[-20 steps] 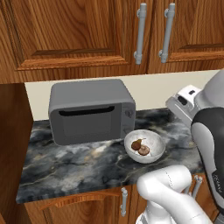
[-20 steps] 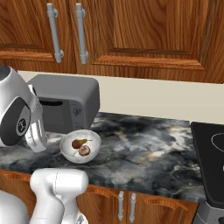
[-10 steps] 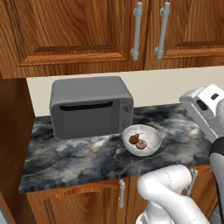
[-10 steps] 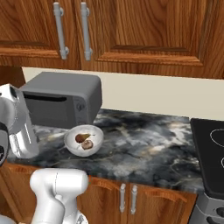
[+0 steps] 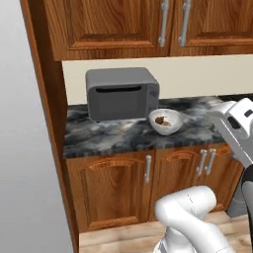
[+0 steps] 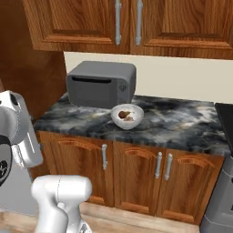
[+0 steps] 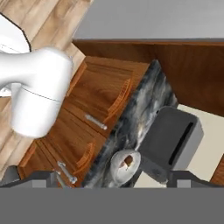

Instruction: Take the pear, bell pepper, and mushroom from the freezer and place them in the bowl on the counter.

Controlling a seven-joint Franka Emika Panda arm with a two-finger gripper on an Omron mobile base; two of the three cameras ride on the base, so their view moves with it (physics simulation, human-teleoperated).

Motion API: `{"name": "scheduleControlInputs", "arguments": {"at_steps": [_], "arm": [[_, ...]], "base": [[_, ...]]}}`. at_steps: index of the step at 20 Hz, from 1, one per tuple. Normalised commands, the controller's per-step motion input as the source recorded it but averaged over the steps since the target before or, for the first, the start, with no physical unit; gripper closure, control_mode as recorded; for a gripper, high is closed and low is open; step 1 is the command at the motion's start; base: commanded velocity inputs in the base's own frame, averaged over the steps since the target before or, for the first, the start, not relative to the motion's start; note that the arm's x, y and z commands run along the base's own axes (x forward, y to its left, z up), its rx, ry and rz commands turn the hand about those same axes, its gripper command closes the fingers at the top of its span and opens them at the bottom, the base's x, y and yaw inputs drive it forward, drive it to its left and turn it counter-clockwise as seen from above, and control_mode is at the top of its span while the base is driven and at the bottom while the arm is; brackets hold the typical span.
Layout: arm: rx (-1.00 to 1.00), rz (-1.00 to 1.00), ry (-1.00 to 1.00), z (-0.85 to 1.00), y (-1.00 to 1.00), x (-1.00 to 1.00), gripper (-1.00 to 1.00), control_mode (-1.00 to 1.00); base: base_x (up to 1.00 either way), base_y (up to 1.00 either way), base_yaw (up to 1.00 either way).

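The white-grey bowl (image 5: 165, 129) (image 6: 127, 124) (image 7: 115, 169) stands on the dark marbled counter (image 5: 108, 136) (image 6: 182, 123) (image 7: 141, 109), just right of the microwave. Two brown pieces lie in it, too small for me to tell pear from mushroom. The bell pepper and the freezer are out of view. My gripper (image 7: 111, 181) is open with nothing between its fingers, held well back from the counter and looking at the bowl from a rolled angle. My hand (image 5: 236, 121) hangs at the right edge of the left base view.
A grey microwave (image 5: 122, 93) (image 6: 101, 84) (image 7: 173, 140) sits on the counter against the wall. Brown wooden cabinets run above and below the counter (image 5: 128, 173) (image 6: 136, 166). A tall light-grey panel (image 5: 24, 148) stands at the left. A dark stove edge (image 6: 225, 116) is at the right.
The whole picture has shifted: the base has backed away from the counter, so the lower cabinets and floor now show. The bowl and microwave keep their places. The gripper stays open.
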Motion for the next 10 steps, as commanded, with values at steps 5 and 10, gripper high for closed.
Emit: {"name": "scheduleControlInputs", "arguments": {"at_steps": [5, 10], "arm": [[0.00, 0.00, 0.00, 0.00, 0.00, 0.00, -1.00, 1.00], [0.00, 0.00, 0.00, 0.00, 0.00, 0.00, -1.00, 1.00]], "base": [[-0.54, 1.00, 0.04], [0.09, 1.00, 0.02]]}}
